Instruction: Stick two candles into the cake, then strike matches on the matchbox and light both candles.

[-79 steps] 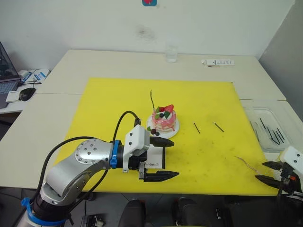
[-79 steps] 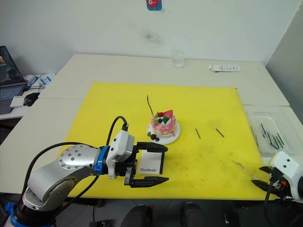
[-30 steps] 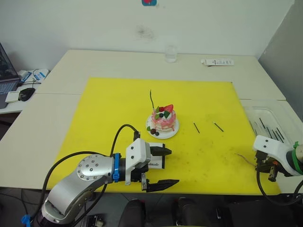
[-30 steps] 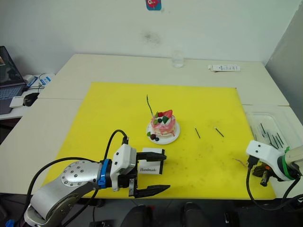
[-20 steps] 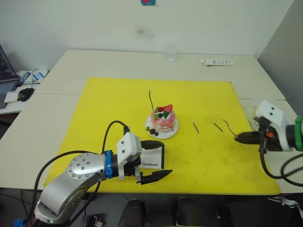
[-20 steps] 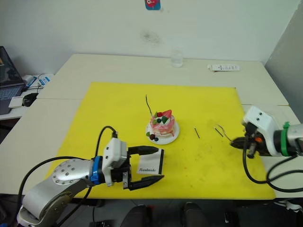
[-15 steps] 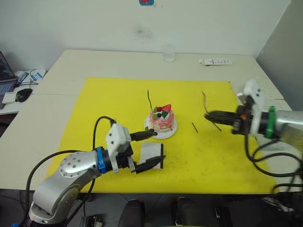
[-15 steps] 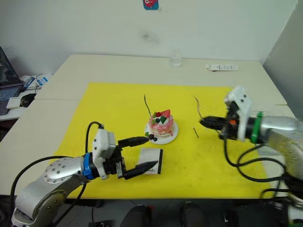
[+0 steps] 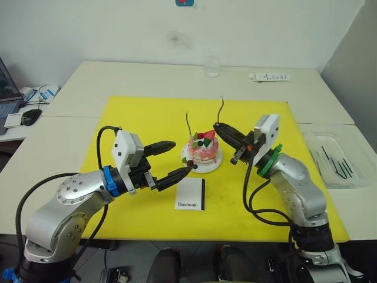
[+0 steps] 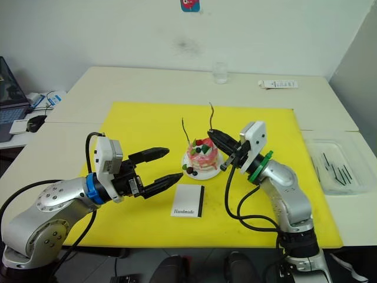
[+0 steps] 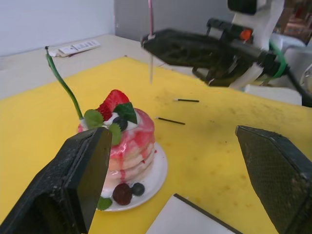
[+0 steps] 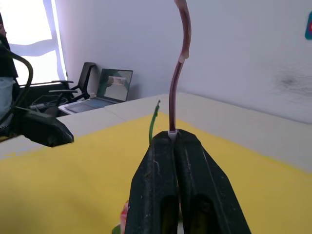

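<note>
Pinkish candle point(image 9: 221, 108) upright in clamped right claw point(image 9: 219, 126), left claw point(image 9: 180, 158) agape

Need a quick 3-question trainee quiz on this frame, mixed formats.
1. True or false: the green candle is already stuck in the cake.
2. What does the right pincer hold? A) a match B) the pinkish candle C) the matchbox
3. Fill in: the left pincer is ___, its fingers apart beside the cake's plate.

Key: 1 true; 2 B; 3 open.
</note>
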Robot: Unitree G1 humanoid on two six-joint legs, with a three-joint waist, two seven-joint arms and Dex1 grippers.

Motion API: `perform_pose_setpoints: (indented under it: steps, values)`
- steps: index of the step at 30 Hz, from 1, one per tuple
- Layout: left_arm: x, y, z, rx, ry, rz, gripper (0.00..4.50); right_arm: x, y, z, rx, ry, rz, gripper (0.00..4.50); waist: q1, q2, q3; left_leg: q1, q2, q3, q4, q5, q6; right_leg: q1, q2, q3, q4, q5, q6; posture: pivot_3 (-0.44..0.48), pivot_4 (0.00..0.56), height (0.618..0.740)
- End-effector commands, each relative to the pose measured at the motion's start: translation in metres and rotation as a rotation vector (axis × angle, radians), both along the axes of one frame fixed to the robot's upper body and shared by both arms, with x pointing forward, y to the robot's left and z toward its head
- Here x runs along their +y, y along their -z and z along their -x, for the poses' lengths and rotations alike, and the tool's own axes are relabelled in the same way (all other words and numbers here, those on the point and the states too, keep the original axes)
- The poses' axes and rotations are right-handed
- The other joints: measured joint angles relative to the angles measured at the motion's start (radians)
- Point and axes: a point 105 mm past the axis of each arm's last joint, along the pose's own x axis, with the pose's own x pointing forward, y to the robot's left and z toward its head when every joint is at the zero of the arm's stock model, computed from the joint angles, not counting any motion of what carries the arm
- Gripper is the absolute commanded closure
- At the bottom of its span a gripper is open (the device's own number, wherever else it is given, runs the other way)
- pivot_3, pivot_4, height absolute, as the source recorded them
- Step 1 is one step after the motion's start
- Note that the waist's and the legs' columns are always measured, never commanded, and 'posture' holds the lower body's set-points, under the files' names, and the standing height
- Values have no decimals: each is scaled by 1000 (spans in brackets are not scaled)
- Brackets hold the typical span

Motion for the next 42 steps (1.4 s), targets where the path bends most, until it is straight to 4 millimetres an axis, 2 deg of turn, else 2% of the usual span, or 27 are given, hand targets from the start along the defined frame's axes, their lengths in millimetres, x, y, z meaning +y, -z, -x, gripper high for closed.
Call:
perform_pose_setpoints:
  steps: [1,7,18,42]
  values:
    - [-3,-5,2,-14,37,-7,0,2,-2,-3,-90,27,-3,4480,-4,0,0,0,0,0,0,0,0,0,0,0,0,0,0,0,150,740]
    - [-6,-6,4,-27,61,-39,0,3,6,-13,-82,54,-32,4480,-6,0,0,0,1,-1,-1,0,0,0,0,0,0,0,0,0,150,740]
    - [-7,-14,1,-46,57,-18,0,13,19,-9,-55,18,-32,4480,-6,0,0,0,1,0,-1,0,0,0,-1,0,0,0,0,0,150,740]
    - [-12,-14,3,-39,75,-29,0,3,40,-11,-48,94,2,4480,-6,0,0,0,1,0,-1,0,0,0,-2,0,0,0,0,0,150,740]
